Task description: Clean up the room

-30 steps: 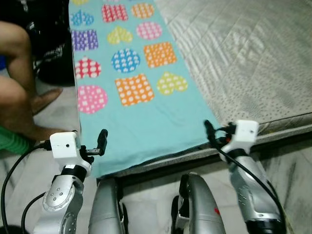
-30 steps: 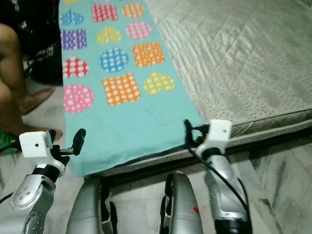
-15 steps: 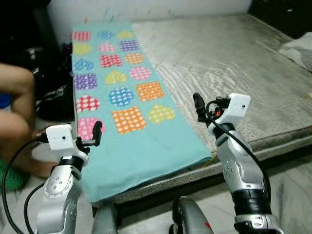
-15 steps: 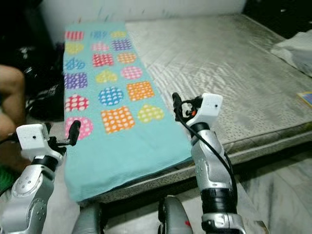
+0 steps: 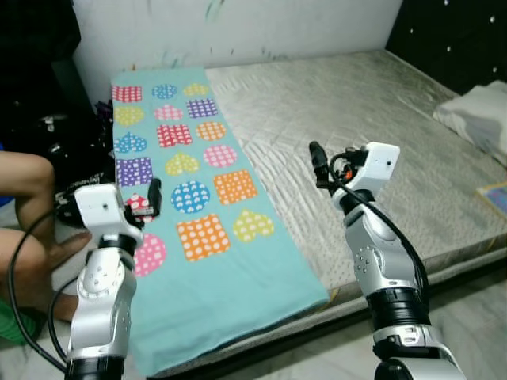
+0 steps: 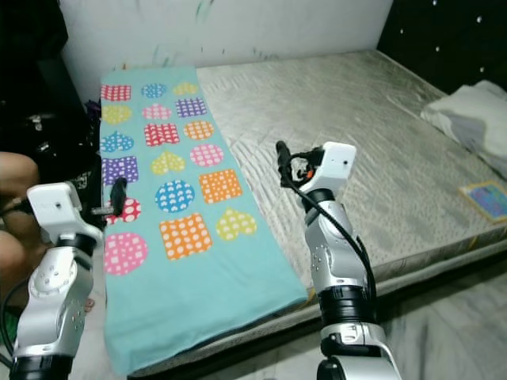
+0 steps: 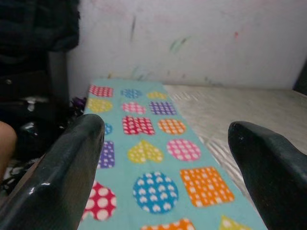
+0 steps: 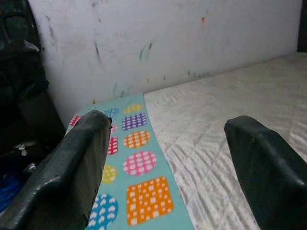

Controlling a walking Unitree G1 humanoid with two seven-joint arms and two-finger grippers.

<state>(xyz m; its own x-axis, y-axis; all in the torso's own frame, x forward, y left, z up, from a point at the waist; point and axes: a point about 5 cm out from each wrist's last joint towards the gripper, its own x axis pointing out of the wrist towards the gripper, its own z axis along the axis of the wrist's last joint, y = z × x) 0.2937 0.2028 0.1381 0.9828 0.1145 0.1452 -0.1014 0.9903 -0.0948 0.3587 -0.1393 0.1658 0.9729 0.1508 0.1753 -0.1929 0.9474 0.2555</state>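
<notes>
I am looking down at a big bed. A long blue blanket (image 5: 198, 237) with bright dotted hearts, squares and circles lies flat along the left side of the gray mattress (image 5: 372, 111). It runs from the wall at 12 o'clock down to the near edge at 6 o'clock. It looks smooth and spread out, not bunched up.

My left gripper (image 5: 152, 196) is up in the air at about 9 o'clock, over the left edge of the blanket. Its two black fingers (image 7: 62, 177) are wide apart and hold nothing. My right gripper (image 5: 317, 162) is up right of the middle, over the bare mattress. Its fingers (image 8: 81, 167) are wide apart too, with nothing between them.

A white pillow (image 5: 475, 119) sits at 3 o'clock near the dark headboard. A small flat colorful thing (image 6: 489, 198), maybe a book, lies on the mattress close to the right edge. I cannot tell what it is for sure. A person's leg (image 5: 32, 214) is at 9 o'clock, beside the bed.

How far along am I? I think the blanket is already neat. It could be freshly laid out, or waiting to be folded; I cannot tell which. The small thing on the mattress may be something to put away.
</notes>
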